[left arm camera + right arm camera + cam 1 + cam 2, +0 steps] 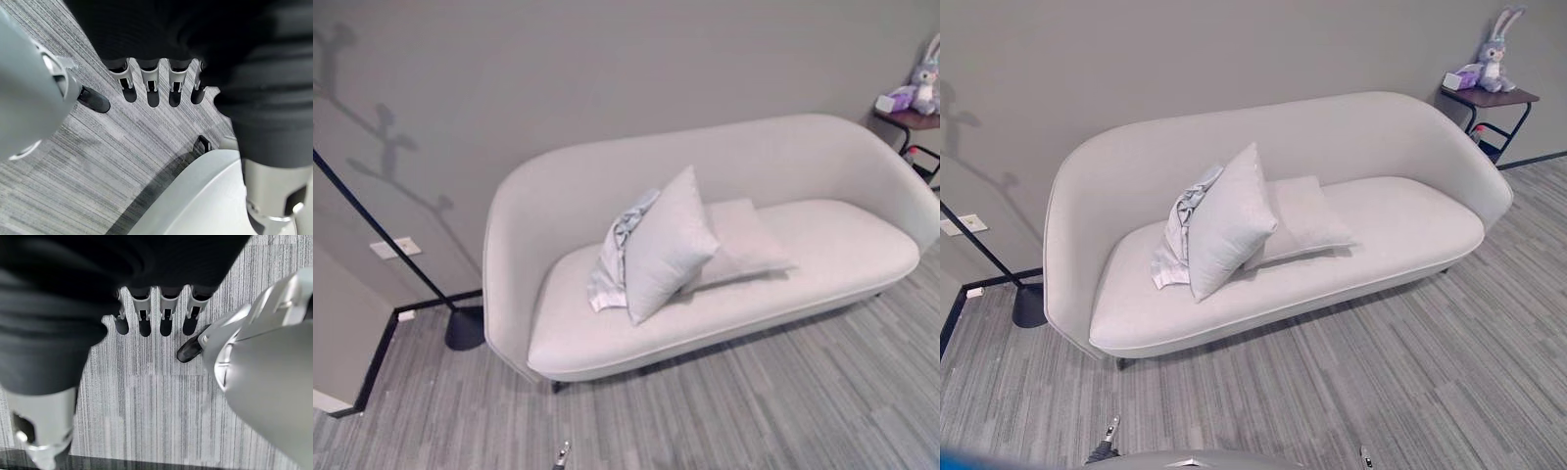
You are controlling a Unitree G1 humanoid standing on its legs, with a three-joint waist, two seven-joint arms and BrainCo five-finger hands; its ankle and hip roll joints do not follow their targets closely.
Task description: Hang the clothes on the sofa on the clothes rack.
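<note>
A pale sofa [822,245] spans the centre of the head views, against a grey wall [607,69]. On its seat, left of centre, a crumpled light garment [615,257] lies partly tucked behind an upright square cushion [666,245]; a second cushion [744,243] lies flat just to the right. At the left edge a black slanted rack pole [372,225] descends to a round base [465,329] on the striped grey carpet [783,392]. A side table [1487,98] at upper right carries a plush rabbit [1494,54]. In the wrist views, the left hand [146,78] and right hand [154,313] hang above the carpet, fingers straight and relaxed, holding nothing.
</note>
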